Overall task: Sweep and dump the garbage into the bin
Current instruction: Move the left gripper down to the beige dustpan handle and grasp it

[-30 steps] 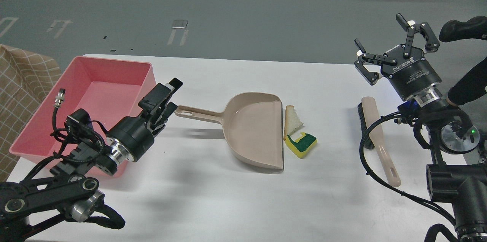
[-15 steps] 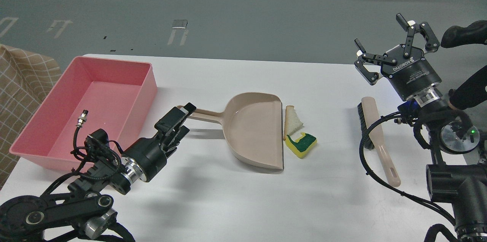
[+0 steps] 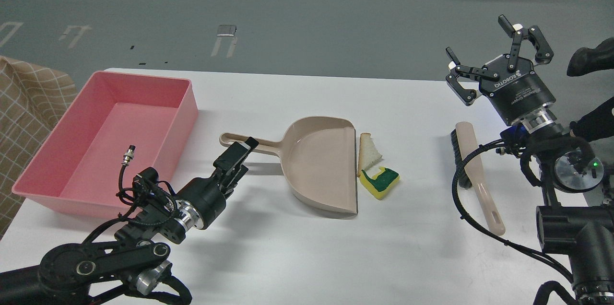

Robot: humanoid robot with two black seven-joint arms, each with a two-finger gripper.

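The garbage lies by the mouth of the beige dustpan [image 3: 321,166]: a triangular bread slice [image 3: 370,151] and, just nearer, a yellow sponge with a green top [image 3: 381,181]. Both touch or nearly touch the pan's straight front edge. The empty pink bin [image 3: 184,113] stands at the table's far left. My left gripper [image 3: 245,154] is low over the table with its upper finger at the dustpan's handle [image 3: 249,143]; its fingers look apart and hold nothing. My right gripper [image 3: 479,41] is open and empty, raised above the table's far right, beyond a beige brush [image 3: 475,170].
The brush has black bristles on its left side and lies lengthwise near the right edge of the white table [image 3: 297,247]. A chequered tan cloth [image 3: 24,103] hangs past the left edge. My right arm's cables [image 3: 460,199] loop beside the brush.
My left gripper has moved down and a little to the right, from in front of the pink bin to the dustpan's handle. My right gripper has stayed still. Nothing on the table has moved.
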